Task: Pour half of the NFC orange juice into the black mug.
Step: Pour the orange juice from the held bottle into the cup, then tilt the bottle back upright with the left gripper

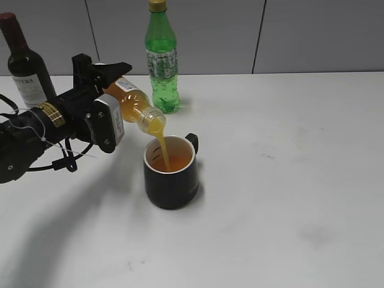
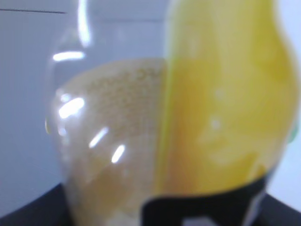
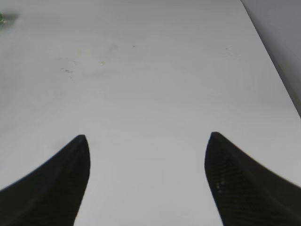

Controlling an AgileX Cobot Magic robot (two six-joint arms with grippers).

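My left gripper [image 1: 111,99] is shut on the NFC orange juice [image 1: 137,105], a small clear bottle held tilted, neck down to the right. Its open mouth is just above the rim of the black mug [image 1: 171,174], and a stream of juice runs into the mug, which holds orange liquid. The mug stands upright mid-table with its handle at the back right. In the left wrist view the bottle [image 2: 221,108] fills the frame, blurred, part juice and part foamy clear wall. My right gripper [image 3: 148,141] is open and empty over bare table; it does not show in the exterior view.
A tall green soda bottle [image 1: 162,60] stands behind the mug. A dark wine bottle [image 1: 27,66] stands at the back left behind my left arm. The white table [image 1: 288,180] stretches to the right, and its right edge shows in the right wrist view [image 3: 277,61].
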